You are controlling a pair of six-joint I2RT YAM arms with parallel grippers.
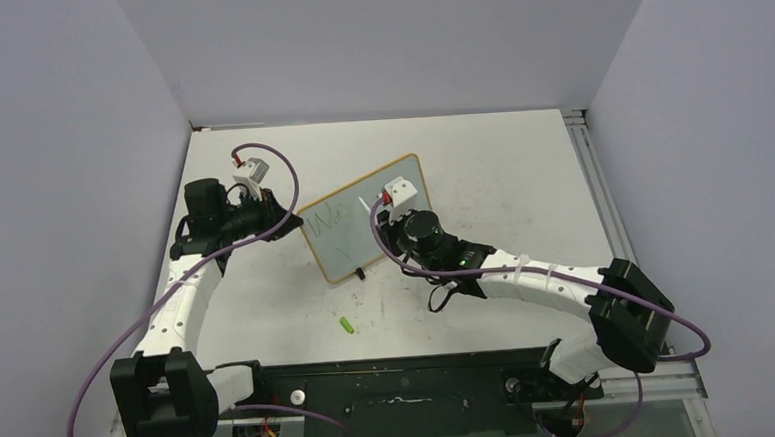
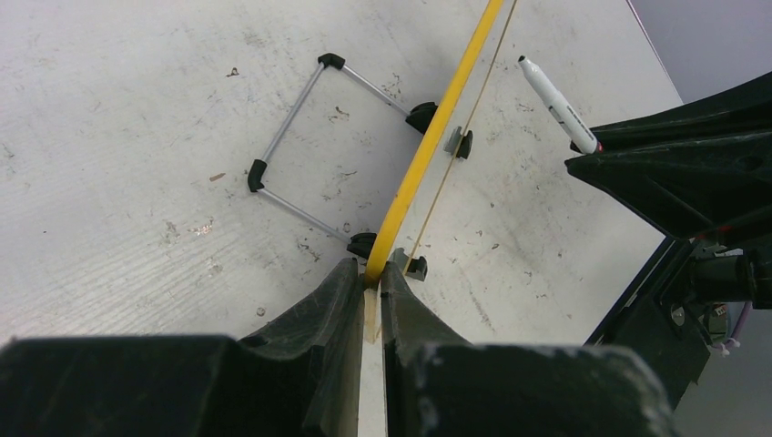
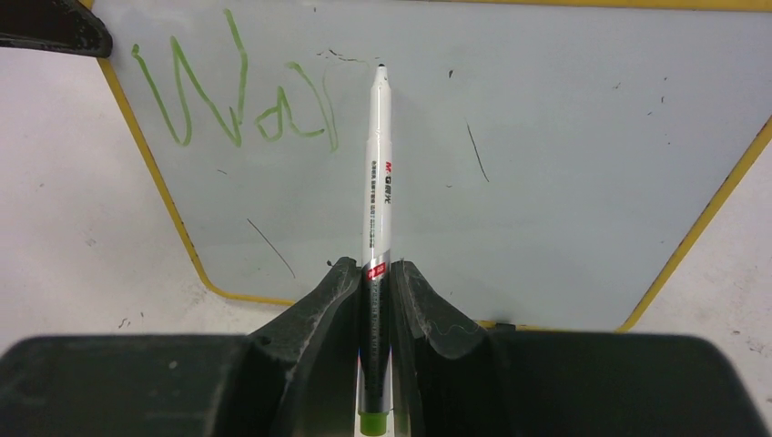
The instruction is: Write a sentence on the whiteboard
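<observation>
Right claw (image 3: 373, 269) is closed tight on a slim white marker pen with a green end (image 3: 379, 164), gripped low on the barrel so the long front juts out like a held pencil. Its tip sits just right of the sentence (image 3: 228, 109), so far only a few green handwritten letters in the upper left of the small white, yellow-framed whiteboard (image 3: 564, 137). Whether the tip touches the surface I cannot tell.

The board stands propped on its thin wire stand (image 2: 291, 127) near the middle of the white tabletop (image 1: 501, 162), a little toward the left edge, its face tilted toward the right arm. The left claw (image 2: 373, 273) pinches the board's yellow rim at its left end, probably to brace it against the pen's push.

The right arm stretches low across the tabletop from the near right corner, wrist aimed square at the board; the left arm reaches forward along the left edge, wrist bent inward. A small green cap (image 1: 347, 325) lies apart, toward the near edge.
</observation>
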